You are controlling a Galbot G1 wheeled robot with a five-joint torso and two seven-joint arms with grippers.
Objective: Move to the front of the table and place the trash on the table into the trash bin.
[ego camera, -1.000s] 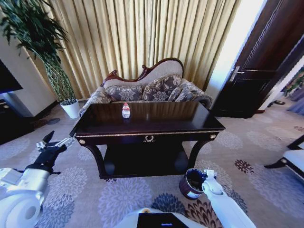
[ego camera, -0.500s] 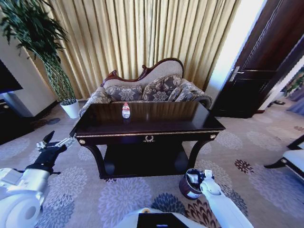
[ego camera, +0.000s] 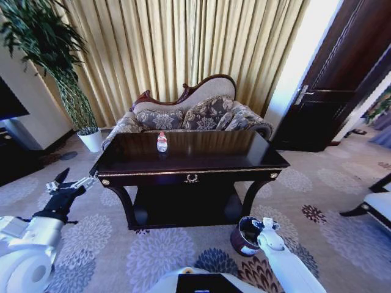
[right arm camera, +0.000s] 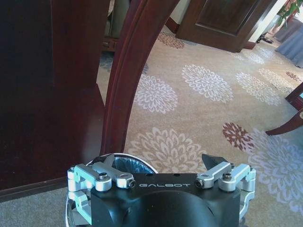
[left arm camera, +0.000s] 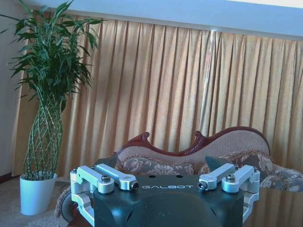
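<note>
The large dark glossy wooden table (ego camera: pixel 190 160) keeps its small clear red-and-white-labelled plastic bottle (ego camera: pixel 162 142) unmoved, the left gripper (ego camera: pixel 68 185) waits spread open at its left end, and the open right gripper (ego camera: pixel 267 223), marked GALBOT, has edged sideways over the round dark brown trash bin (ego camera: pixel 246 236).

The worktop (ego camera: pixel 201 152) was dark, glossy wood with gold trim, the bottle (ego camera: pixel 162 142) clear plastic, the trash bin (ego camera: pixel 243 242) shiny-rimmed, the carpet (ego camera: pixel 305 183) matt, patterned pile.
</note>
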